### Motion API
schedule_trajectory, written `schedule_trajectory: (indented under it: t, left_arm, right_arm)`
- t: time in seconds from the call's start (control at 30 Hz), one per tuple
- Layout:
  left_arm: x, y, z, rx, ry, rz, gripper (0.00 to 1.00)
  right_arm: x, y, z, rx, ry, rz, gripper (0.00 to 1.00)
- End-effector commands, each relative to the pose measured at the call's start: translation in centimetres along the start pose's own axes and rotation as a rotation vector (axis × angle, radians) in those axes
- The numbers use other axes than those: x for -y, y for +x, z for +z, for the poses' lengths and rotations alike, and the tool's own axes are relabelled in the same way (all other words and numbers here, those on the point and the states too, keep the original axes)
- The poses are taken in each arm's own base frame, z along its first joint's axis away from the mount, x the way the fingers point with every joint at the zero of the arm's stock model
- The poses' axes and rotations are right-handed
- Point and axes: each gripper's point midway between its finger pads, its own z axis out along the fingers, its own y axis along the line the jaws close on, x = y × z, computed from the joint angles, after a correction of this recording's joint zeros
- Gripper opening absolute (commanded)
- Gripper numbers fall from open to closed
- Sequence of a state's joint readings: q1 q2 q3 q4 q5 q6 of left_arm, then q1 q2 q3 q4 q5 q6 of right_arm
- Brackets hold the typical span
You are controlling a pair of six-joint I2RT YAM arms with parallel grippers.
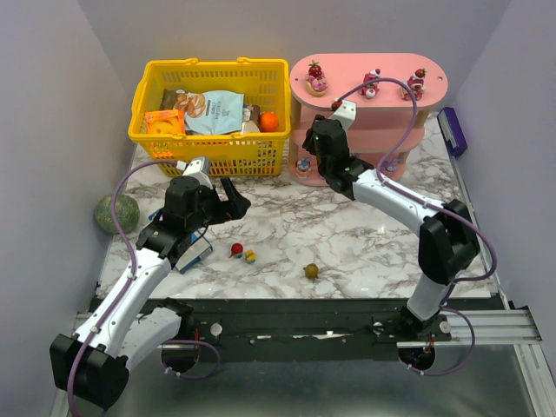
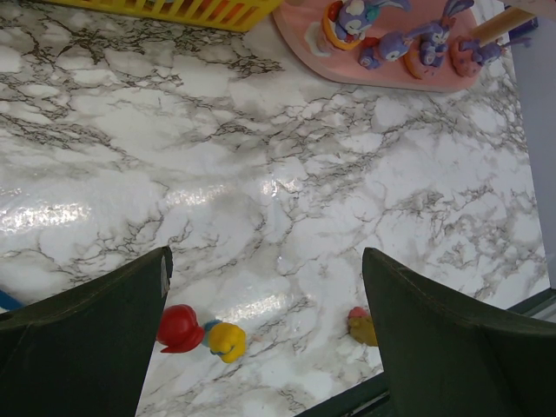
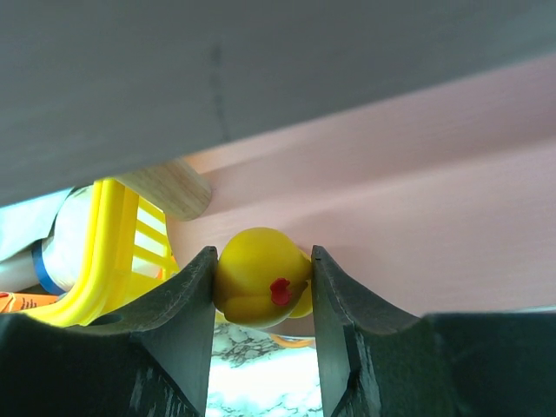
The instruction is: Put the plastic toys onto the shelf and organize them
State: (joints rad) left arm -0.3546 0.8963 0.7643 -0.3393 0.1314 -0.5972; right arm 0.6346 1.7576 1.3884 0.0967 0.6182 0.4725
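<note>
A small yellow round toy (image 3: pixel 256 291) with a red speck on it sits pinched between the two dark fingers of the right pincer (image 3: pixel 262 265), which is closed on it and holds it off the tabletop (image 1: pixel 365 234); just behind it run the pink boards of the shelf (image 1: pixel 346 68), with a light wooden post (image 3: pixel 169 187) up to the left, so the toy is at the shelf's left end, though which tier it faces I cannot tell; the step in hand looks like setting this toy down on a board; to do it well, I would carry it inward past the post, bring it low over a bare patch, and part the fingers slowly, since a round piece may roll off the edge; strawberry-topped figures (image 1: pixel 315 80) stand on the top board and purple bunny ones (image 2: pixel 417 43) on the bottom, so the arm should keep clear of both; out on the tabletop the left pincer (image 2: pixel 267 261) hangs wide open and empty above a red toy (image 2: pixel 180 327) touching a yellow one (image 2: pixel 228 340), with an olive toy (image 1: pixel 311 271) farther right; a yellow basket (image 1: pixel 208 148) stands left of the shelf.
</note>
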Motion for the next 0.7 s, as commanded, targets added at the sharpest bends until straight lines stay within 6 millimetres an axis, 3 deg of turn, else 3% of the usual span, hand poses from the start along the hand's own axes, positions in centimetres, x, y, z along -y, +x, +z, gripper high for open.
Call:
schedule_trajectory:
  t: [0.0, 0.3, 0.67]
  left_arm:
    - [-0.1, -0.9, -0.1, 0.024, -0.015, 0.016, 0.99]
    - [-0.3, -0.9, -0.2, 0.026, -0.021, 0.015, 0.99]
    - [-0.4, -0.8, -0.2, 0.025, -0.021, 0.015, 0.99]
  right_arm:
    - [0.3, 3.1, 0.8, -0.050, -0.012, -0.052, 0.20]
    - [-1.0, 3.7, 1.0, -0.064, -0.093, -0.099, 0.25]
    - [-0.7, 5.2, 1.3, -0.111, -0.074, -0.107, 0.33]
